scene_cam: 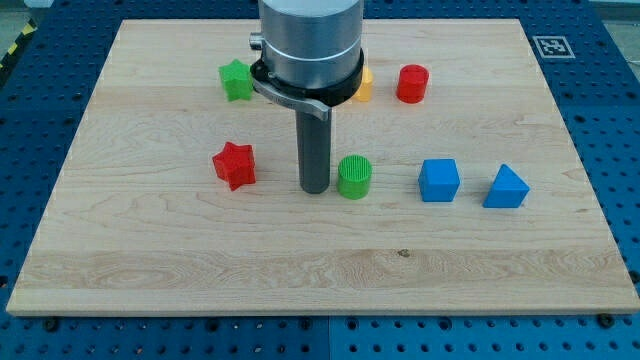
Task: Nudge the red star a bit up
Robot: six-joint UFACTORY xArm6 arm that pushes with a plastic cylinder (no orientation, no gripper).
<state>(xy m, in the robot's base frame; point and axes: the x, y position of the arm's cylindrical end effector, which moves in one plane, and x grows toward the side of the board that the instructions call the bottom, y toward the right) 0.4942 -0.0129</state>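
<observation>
- Seven blocks on the wooden counter (150, 260); the one that matters, the red star (234, 165), sits left of centre, free on all sides.
- End effector: a plain rod with no jaws, so nothing opens, closes or holds. My tip (315, 189) rests on the counter to the view's right of the red star, apart from it, and just beside the green cylinder (354, 177), nearly touching.
- Judgement: the tip is at about the star's own height in the view, so it is not yet placed for an upward push. It needs to go round to the view's bottom of the star first.
- Route: swing below the star with clearance, so the side is not clipped and the star knocked leftward. Back away from the green cylinder without dragging it.
- Contact: line up under the star's middle; an off-centre push on a pointed shape would likely spin it.
- Stroke: short and slow, "a bit" only. The green star (236, 80) lies well above, near the same column, so an overshoot heads toward it.
- Others, uninvolved: red cylinder (411, 83), yellow block (363, 86) partly hidden by the arm, blue cube (439, 180), blue wedge-like block (506, 188).
</observation>
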